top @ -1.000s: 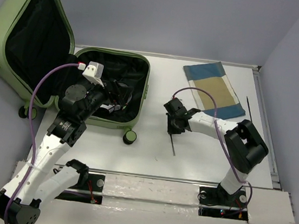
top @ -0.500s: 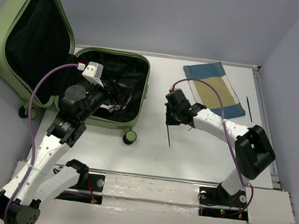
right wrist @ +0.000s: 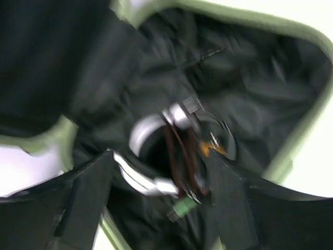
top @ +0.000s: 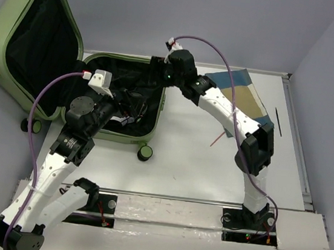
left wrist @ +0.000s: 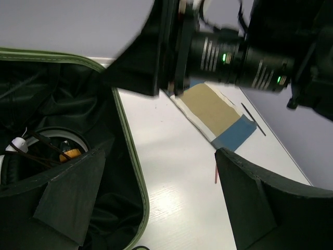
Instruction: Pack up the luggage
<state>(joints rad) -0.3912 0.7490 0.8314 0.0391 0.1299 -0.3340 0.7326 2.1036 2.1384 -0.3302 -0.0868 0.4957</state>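
**Operator:** Where is the luggage (top: 123, 138)?

**Inspector:** It sits open on the far left part of the table (top: 180, 169). The base shell lies flat. The lid stands up and leans against the left wall. One caster wheel (top: 144, 153) shows at the near right corner of the base.

**Operator:** What is the state of the left gripper (left wrist: 159, 153)?

**Inspector:** It hangs over the right part of the base shell. Its fingers are spread wide with nothing between them.

**Operator:** And the right gripper (right wrist: 158, 159)?

**Inspector:** Its arm reaches across from the right, so the gripper is above the far right corner of the base. The fingers are apart and hold nothing. Below them, on the black lining, lies a white ring-shaped item (right wrist: 139, 133) with brown cords. That view is blurred.

**Operator:** What else is on the table?

**Inspector:** A folded blue-and-tan cloth (top: 252, 102) lies at the far right, partly under the right arm. A thin black stick (top: 277, 121) lies just right of the cloth, and a thin red stick (top: 217, 139) lies nearer.

**Operator:** Are any markings readable?

**Inspector:** No lettering can be read. Green indicator lights (left wrist: 225, 58) glow on the right wrist housing.
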